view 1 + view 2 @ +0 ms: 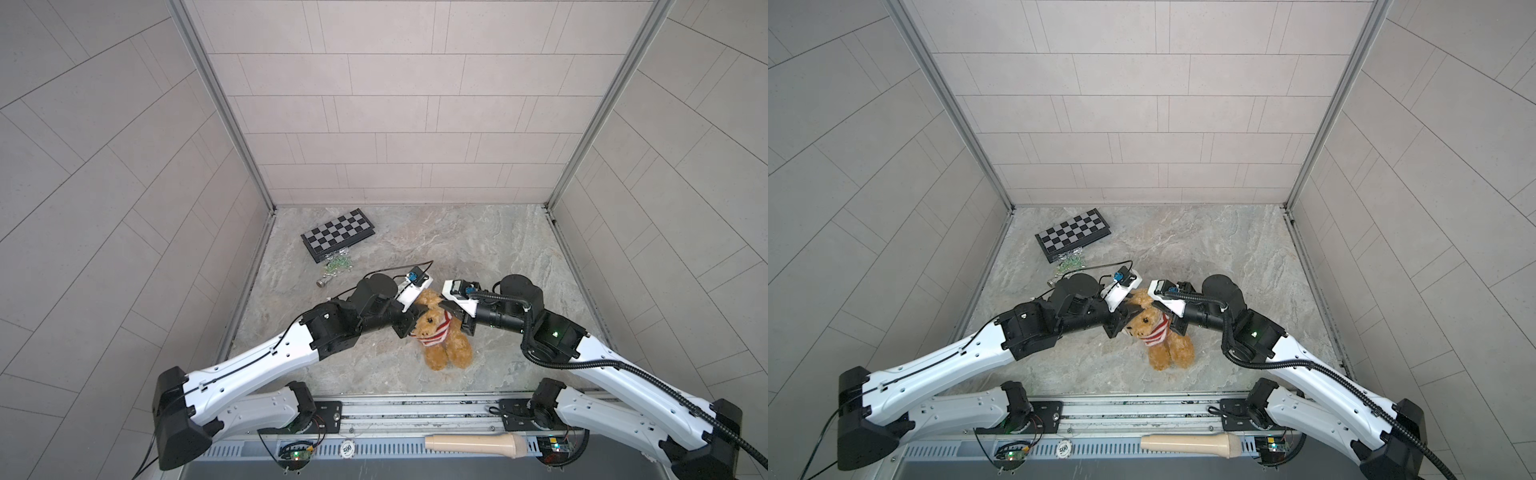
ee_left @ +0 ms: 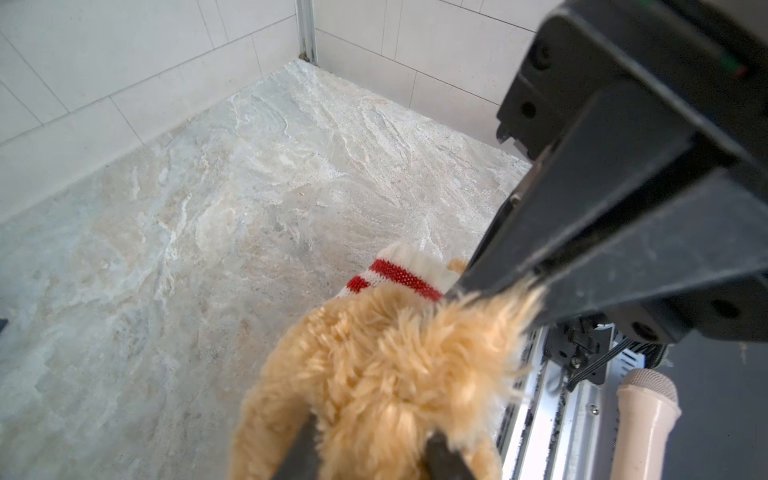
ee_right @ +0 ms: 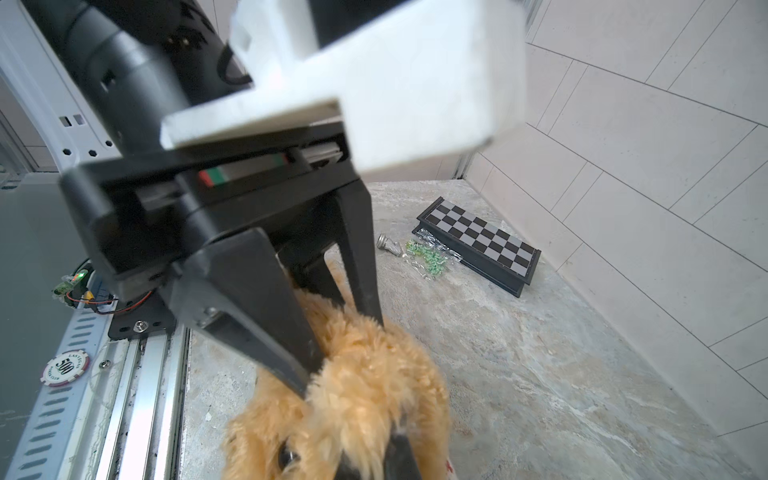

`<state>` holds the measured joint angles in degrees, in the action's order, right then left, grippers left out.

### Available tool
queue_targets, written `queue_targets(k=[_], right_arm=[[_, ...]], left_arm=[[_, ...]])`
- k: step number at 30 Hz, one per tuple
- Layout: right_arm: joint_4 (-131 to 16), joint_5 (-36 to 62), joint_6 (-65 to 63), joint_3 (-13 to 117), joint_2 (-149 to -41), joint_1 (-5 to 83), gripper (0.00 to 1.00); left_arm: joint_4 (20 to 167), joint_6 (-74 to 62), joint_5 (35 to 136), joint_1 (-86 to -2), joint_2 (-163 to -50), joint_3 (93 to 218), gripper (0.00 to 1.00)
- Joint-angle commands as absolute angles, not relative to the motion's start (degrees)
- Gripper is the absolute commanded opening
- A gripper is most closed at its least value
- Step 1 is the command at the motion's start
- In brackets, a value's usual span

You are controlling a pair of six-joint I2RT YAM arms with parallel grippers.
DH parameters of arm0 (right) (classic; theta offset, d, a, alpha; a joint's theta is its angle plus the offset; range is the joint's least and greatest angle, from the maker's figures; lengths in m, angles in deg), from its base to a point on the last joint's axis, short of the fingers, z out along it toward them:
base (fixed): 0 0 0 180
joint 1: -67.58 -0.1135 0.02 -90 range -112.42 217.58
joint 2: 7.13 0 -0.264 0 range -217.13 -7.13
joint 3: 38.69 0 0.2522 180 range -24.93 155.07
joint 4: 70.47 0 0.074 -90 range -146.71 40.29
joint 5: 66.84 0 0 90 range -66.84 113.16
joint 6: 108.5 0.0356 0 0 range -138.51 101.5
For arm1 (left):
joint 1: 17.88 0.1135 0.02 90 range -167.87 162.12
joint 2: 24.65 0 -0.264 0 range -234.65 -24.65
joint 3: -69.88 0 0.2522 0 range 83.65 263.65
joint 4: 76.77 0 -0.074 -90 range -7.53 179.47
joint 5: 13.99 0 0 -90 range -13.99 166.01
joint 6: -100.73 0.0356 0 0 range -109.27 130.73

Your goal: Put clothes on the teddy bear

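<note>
The golden-tan teddy bear point(image 1: 446, 353) point(image 1: 1169, 351) sits upright on the stone floor between both arms. A red-and-white striped sweater point(image 1: 436, 332) point(image 1: 1156, 332) is bunched around its neck and chest. My left gripper point(image 1: 415, 322) point(image 2: 372, 457) is at the bear's head, its two fingers open around a tuft of plush point(image 2: 374, 353). On the other side of the head, my right gripper point(image 1: 453, 316) point(image 3: 382, 461) is shut at the sweater's upper edge point(image 2: 395, 274), with its tips buried in fur point(image 3: 365, 386).
A folded chessboard point(image 1: 338, 235) lies at the back left, with a bag of green pieces point(image 1: 337, 264) and a small grey metal piece point(image 1: 322, 282) beside it. A beige microphone point(image 1: 478, 444) and a poker chip point(image 1: 347, 448) rest on the front rail. Tiled walls enclose three sides.
</note>
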<state>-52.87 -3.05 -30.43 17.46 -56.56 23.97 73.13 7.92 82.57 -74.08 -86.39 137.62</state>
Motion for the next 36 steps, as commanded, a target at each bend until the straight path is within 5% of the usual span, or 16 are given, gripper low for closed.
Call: queue_targets(k=[1,6,11,15,24,36], right_arm=[[-58.24,-5.76,-29.09,17.97,-54.61,23.37,0.0],[-57.56,-0.94,-25.83,16.76,-52.05,23.37,0.12],[-52.6,9.49,-18.68,13.19,-44.85,23.62,0.39],[-45.31,12.97,-8.34,12.95,-41.21,24.12,0.48],[-42.39,7.4,4.87,7.73,-43.41,24.25,0.48],[-50.16,1.56,4.62,7.95,-53.03,24.25,0.36]], left_arm=[[74.76,7.52,80.58,-74.04,-85.23,135.67,0.19],[77.37,7.07,79.1,-74.04,-82.56,132.57,0.0],[79.65,5.95,77.41,-73.48,-80.04,129.91,0.0],[82.61,3.71,78.29,-71.4,-77.47,126.65,0.0],[88.22,0.54,81.25,-68.41,-71.52,121.12,0.0],[93.68,-2.88,82.91,-68.07,-68.14,117.2,0.0]])
